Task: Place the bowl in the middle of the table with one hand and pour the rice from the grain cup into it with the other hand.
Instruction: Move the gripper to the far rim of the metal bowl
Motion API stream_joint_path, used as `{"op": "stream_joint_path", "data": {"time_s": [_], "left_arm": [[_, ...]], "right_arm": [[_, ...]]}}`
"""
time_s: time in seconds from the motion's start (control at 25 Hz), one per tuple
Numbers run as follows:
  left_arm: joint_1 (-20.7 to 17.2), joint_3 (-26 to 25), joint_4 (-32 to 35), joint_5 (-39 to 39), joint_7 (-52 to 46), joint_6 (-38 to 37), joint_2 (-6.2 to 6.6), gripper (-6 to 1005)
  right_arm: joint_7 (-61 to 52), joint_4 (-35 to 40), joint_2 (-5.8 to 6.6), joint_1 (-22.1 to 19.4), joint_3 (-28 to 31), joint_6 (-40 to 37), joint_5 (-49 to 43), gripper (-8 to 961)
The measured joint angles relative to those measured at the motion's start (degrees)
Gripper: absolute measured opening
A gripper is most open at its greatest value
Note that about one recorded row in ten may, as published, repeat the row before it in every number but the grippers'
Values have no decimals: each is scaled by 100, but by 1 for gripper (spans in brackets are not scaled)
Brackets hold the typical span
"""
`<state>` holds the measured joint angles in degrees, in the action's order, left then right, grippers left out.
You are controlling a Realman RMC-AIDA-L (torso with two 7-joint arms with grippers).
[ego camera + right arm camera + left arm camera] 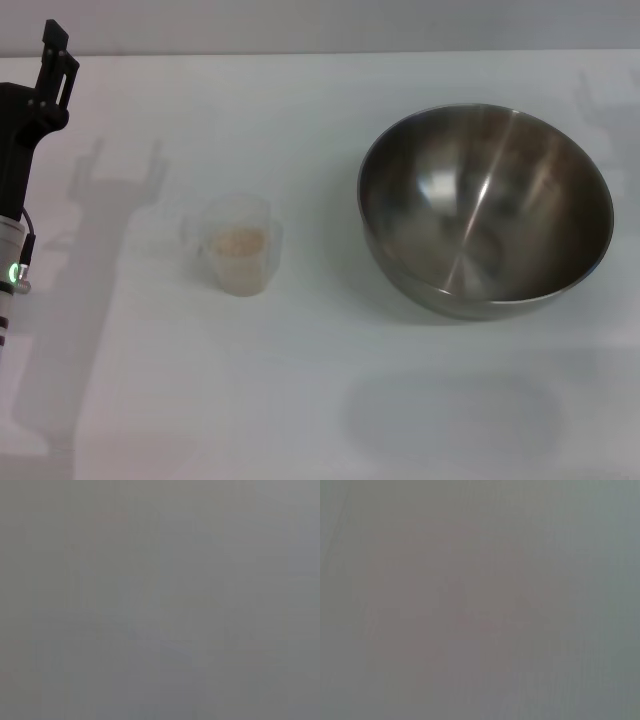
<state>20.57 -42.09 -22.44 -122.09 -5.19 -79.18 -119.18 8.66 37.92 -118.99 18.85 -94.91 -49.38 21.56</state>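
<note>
The bowl point(470, 215), a large shiny steel one, stands empty on the right half of the white table point(300, 400). The grain cup point(222, 216), small and frosted, stands upright left of centre with pale rice point(241, 243) inside. My left gripper point(58, 55) is at the far left edge, raised and well apart from the cup; its shadow on the table shows two fingers spread, so it is open and empty. My right gripper is out of view; only its faint shadow falls at the far right. Both wrist views show a plain grey blank surface.
A bare stretch of table lies between the cup and the bowl. The table's far edge point(320, 52) runs across the top of the head view.
</note>
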Motion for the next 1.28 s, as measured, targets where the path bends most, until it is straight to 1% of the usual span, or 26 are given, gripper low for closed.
{"op": "stream_joint_path", "data": {"time_s": [0.04,0.08,0.12,0.2,0.24,0.4,0.44,0.48,0.6,0.64,0.68,0.72,0.8,0.88,1.0,1.12,1.28], "left_arm": [[0,0,2,1,0,0,1,754],[0,0,3,1,0,4,4,755],[0,0,3,1,0,4,4,755],[-4,0,6,0,0,4,6,755],[-12,0,9,2,-1,-2,6,755],[-34,0,-11,1,-8,-24,8,755],[-34,0,-11,1,-8,-24,8,755],[-41,0,-21,1,-9,-30,9,755],[-48,0,-13,1,-9,-36,10,755],[-52,0,-13,1,-9,-38,10,755],[-61,0,-9,1,-9,-44,10,755],[-61,0,-9,1,-9,-44,10,755],[-68,0,1,4,-9,-51,10,755],[-71,-2,4,10,-9,-56,14,754],[-71,-26,10,9,-9,-64,19,754],[-65,-47,13,28,-9,-80,26,754],[-46,-53,20,35,-9,-103,32,754]], "right_arm": [[-16,277,0,-49,13,402,-1,684],[-28,858,1,-116,33,1328,-5,684],[-28,858,1,-116,33,1328,-5,684],[-56,1337,1,-141,39,2193,-6,684],[-107,1690,0,-145,59,2875,-4,684],[-181,2880,-10,-212,230,4960,65,680],[-179,3517,-22,-260,361,6055,109,678],[-179,3517,-22,-260,361,6055,109,676],[-165,4410,-17,-254,628,7748,137,670],[-154,4647,-12,-228,717,8197,138,668],[-113,5132,4,-101,1001,9391,140,666],[-113,5132,4,-101,1001,9391,140,664],[-5,5410,12,98,1336,10456,141,659],[160,5580,19,385,1760,11486,141,655],[423,5505,36,873,2390,12644,123,649],[649,5183,105,1268,2858,13311,62,643],[852,4527,261,1617,3003,13678,-61,635]]}}
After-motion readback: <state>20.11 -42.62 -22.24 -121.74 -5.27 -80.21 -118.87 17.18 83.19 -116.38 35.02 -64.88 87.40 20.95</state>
